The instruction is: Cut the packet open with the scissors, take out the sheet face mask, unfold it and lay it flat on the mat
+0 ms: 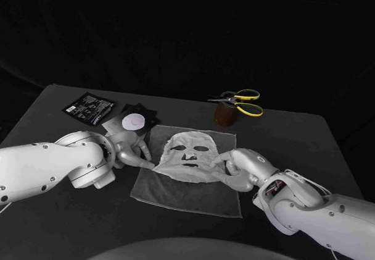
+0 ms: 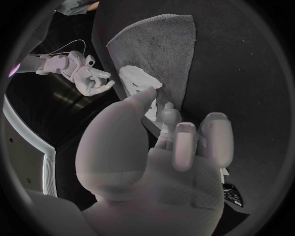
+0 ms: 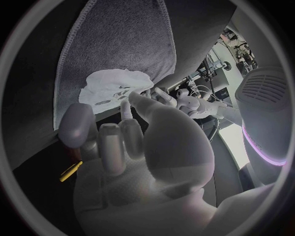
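Note:
The white sheet face mask (image 1: pixel 189 157) is spread open, face holes up, on the grey mat (image 1: pixel 190 195) in the middle of the table. My left hand (image 1: pixel 130 149) is at the mask's left edge and my right hand (image 1: pixel 242 166) at its right edge. In the left wrist view my left hand (image 2: pixel 160 147) has its thumb and a finger part open at the edge of the mask (image 2: pixel 138 81) over the mat (image 2: pixel 160 44). In the right wrist view my right hand (image 3: pixel 135 142) pinches the mask (image 3: pixel 113 86). The black packet (image 1: pixel 89 107) lies at the back left. The yellow-handled scissors (image 1: pixel 241 101) stand behind the mat.
A brown holder (image 1: pixel 225 115) carries the scissors just beyond the mat's far right corner. A dark piece with a pale round patch (image 1: pixel 135 122) lies beside the mat's far left corner, close to my left hand. The table's edges run at far left and right.

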